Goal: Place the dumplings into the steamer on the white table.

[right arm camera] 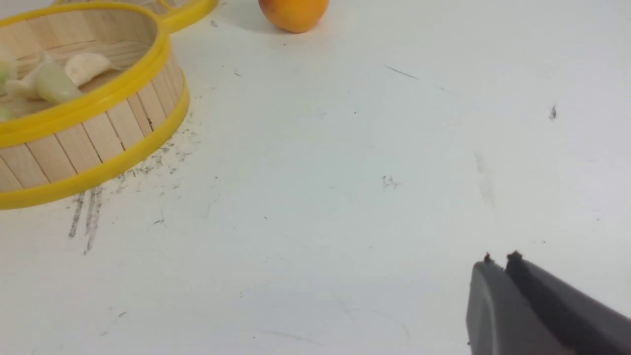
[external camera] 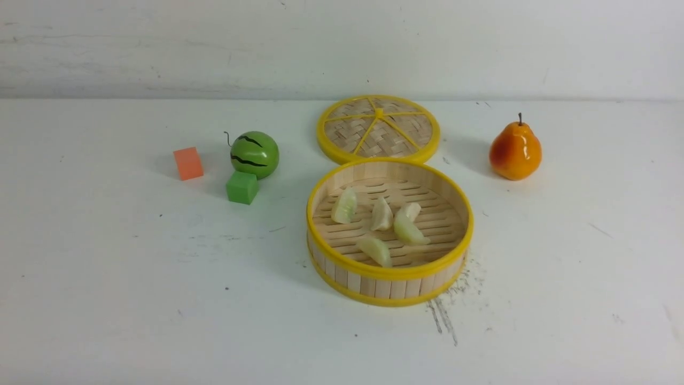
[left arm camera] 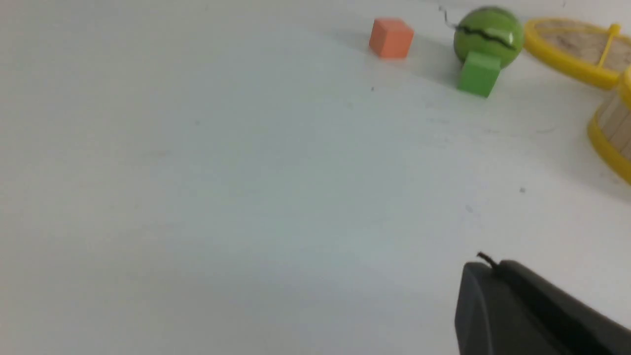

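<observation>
The steamer (external camera: pixel 390 272) stands on the white table (external camera: pixel 133 267) a little right of the middle. Several dumplings lie on its slatted floor, among them one at the left (external camera: pixel 344 205), one in the middle (external camera: pixel 381 214) and one near the front wall (external camera: pixel 375 250). Neither gripper shows in the front view. My left gripper (left arm camera: pixel 488 264) is shut and empty over bare table, to the left of the steamer (left arm camera: pixel 616 143). My right gripper (right arm camera: pixel 500 259) is shut and empty over bare table, to the right of the steamer (right arm camera: pixel 88 106), where some dumplings (right arm camera: pixel 54 84) show.
The flat woven lid (external camera: pixel 378 128) lies just behind the steamer. A toy watermelon (external camera: pixel 254 154), a green cube (external camera: pixel 242 187) and an orange cube (external camera: pixel 188 163) sit at the left. An orange pear (external camera: pixel 515 151) stands at the right. Dark scratch marks (external camera: pixel 443 318) lie before the steamer.
</observation>
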`<control>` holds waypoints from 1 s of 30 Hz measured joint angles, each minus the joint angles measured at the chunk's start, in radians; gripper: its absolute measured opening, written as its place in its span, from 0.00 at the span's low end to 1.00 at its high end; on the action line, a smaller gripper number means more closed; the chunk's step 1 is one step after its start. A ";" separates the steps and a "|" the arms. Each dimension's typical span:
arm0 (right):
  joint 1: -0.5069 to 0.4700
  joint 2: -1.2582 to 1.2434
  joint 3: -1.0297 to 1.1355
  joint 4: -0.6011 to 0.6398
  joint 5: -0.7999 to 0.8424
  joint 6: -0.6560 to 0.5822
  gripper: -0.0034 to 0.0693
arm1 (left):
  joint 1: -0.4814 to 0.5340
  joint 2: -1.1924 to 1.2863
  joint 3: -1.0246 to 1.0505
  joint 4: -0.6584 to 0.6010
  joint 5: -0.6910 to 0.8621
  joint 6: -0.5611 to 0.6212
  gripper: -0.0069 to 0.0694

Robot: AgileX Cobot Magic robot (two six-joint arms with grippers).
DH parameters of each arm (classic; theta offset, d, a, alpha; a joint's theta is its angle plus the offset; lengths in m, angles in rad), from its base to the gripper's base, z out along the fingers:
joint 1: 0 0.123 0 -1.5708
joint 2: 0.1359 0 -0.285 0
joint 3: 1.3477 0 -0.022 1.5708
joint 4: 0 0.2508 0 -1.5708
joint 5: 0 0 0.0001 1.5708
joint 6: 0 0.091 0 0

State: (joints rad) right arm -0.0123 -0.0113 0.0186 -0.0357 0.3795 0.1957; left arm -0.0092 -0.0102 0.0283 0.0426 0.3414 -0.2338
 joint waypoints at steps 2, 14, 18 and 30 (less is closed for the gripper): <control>0.000 0.000 0.000 0.000 0.000 0.000 0.09 | 0.000 0.000 0.000 -0.001 0.014 0.000 0.07; 0.000 0.000 0.000 -0.001 0.000 0.000 0.11 | 0.000 0.000 0.001 -0.004 0.017 0.000 0.07; 0.000 0.000 0.000 -0.001 0.000 0.000 0.12 | 0.000 0.000 0.001 -0.004 0.018 0.000 0.07; 0.000 0.000 0.000 -0.001 0.000 0.000 0.14 | 0.000 0.000 0.001 -0.004 0.019 0.000 0.07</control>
State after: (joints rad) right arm -0.0123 -0.0113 0.0186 -0.0364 0.3795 0.1957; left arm -0.0092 -0.0102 0.0294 0.0388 0.3604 -0.2338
